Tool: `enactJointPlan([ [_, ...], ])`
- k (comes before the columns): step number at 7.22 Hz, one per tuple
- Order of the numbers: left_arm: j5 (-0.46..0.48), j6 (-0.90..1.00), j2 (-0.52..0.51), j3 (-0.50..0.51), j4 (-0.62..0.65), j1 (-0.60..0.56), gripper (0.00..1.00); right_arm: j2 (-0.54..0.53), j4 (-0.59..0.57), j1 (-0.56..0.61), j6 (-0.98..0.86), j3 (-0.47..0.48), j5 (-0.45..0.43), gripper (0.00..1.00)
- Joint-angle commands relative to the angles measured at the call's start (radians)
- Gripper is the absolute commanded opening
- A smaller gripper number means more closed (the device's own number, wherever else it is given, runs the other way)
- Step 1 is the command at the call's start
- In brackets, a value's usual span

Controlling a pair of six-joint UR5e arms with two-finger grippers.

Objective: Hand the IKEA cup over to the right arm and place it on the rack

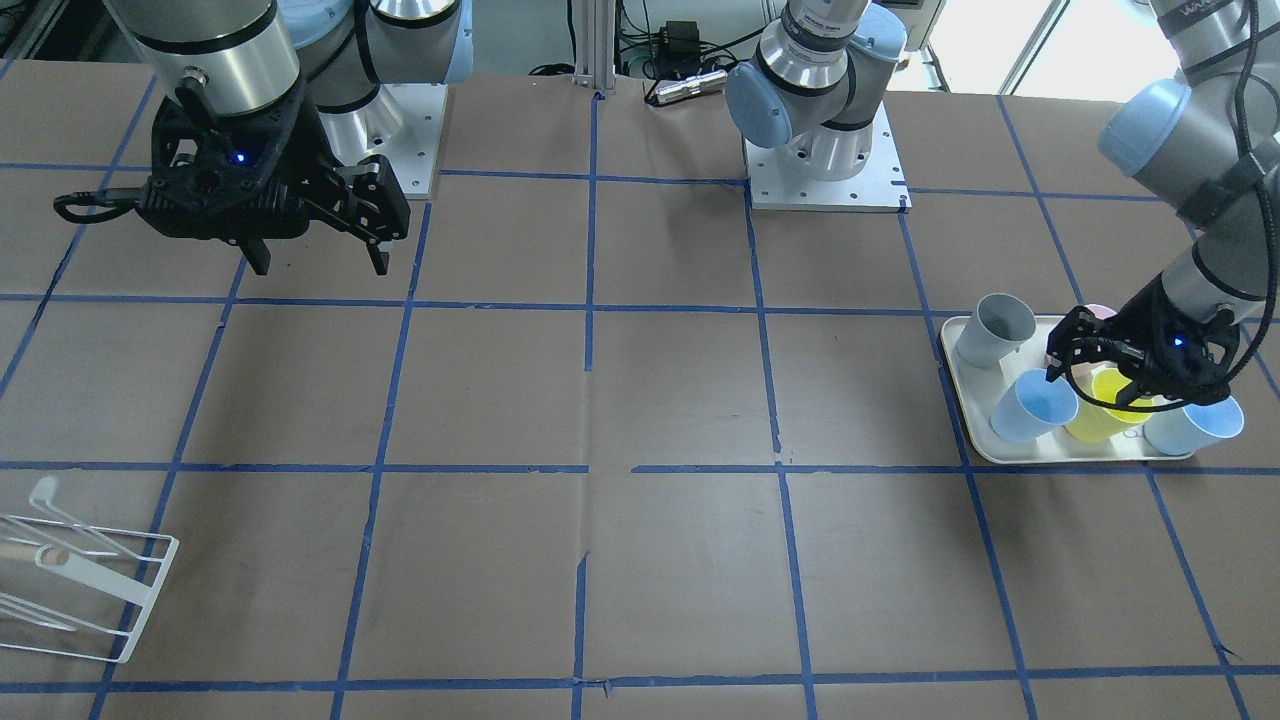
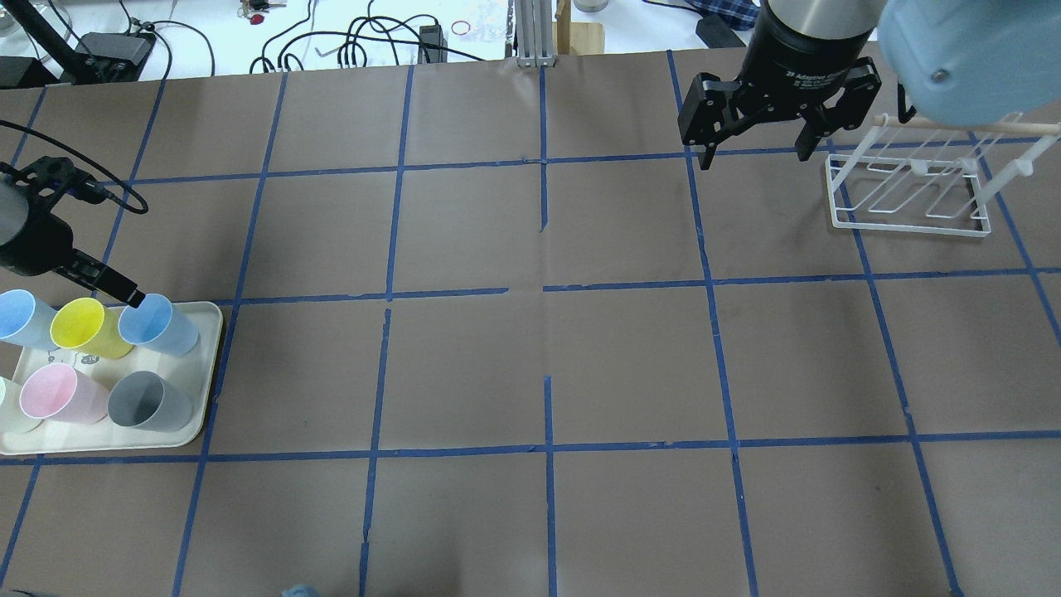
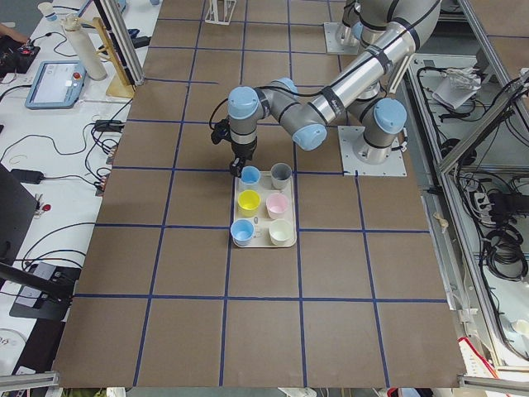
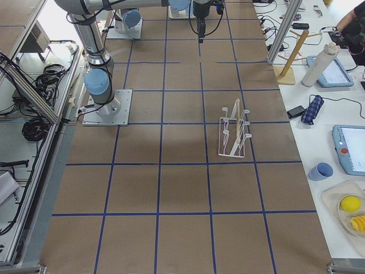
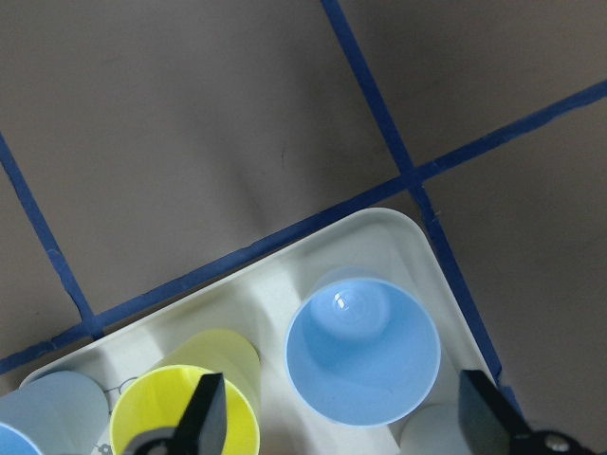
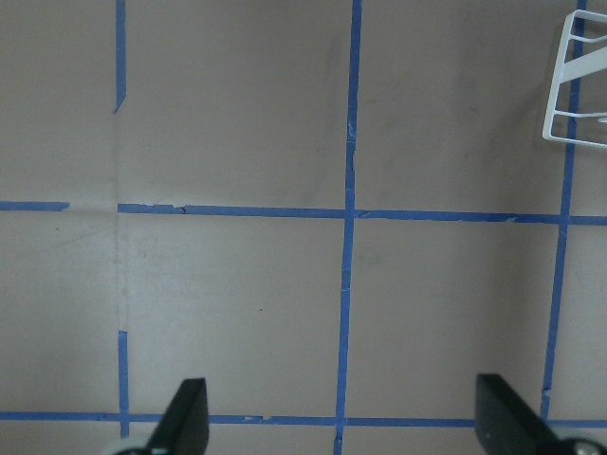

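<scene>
The IKEA cup (image 2: 157, 325), pale blue with a blue inside, stands upright at the far right corner of the cream tray (image 2: 207, 365). It also shows in the front view (image 1: 1035, 405) and in the left wrist view (image 5: 363, 353). My left gripper (image 5: 343, 417) is open just above the cup, one finger on each side, not touching it; it also shows in the overhead view (image 2: 124, 292). My right gripper (image 2: 756, 157) is open and empty, held high beside the white wire rack (image 2: 912, 191). The right wrist view shows only a corner of the rack (image 6: 579, 85).
The tray also holds a yellow cup (image 2: 79, 325) right beside the IKEA cup, a paler blue cup (image 2: 21, 317), a pink cup (image 2: 54, 392), a grey cup (image 2: 145, 402) and a whitish cup at the view's edge. Brown paper with blue tape lines covers the table.
</scene>
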Motion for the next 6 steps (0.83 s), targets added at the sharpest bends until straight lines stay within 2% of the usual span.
enactJointPlan([
  [1,-0.002,0.019,-0.033,-0.003,0.001,0.010,0.79,0.004,-0.004,0.004,0.005,-0.001,0.003,1.00],
  [2,-0.002,0.021,-0.043,-0.002,0.001,0.020,0.78,0.003,-0.004,0.007,0.007,-0.001,0.005,1.00],
  [3,0.002,0.019,-0.055,0.006,0.002,0.027,0.70,0.006,-0.001,0.009,0.030,0.011,-0.001,1.00],
  [5,0.006,0.016,-0.072,0.007,0.002,0.027,0.70,0.009,0.010,-0.019,-0.011,0.018,-0.014,1.00],
  [6,0.007,0.018,-0.080,0.007,0.002,0.027,0.70,0.007,0.011,-0.069,-0.104,0.016,-0.003,1.00],
])
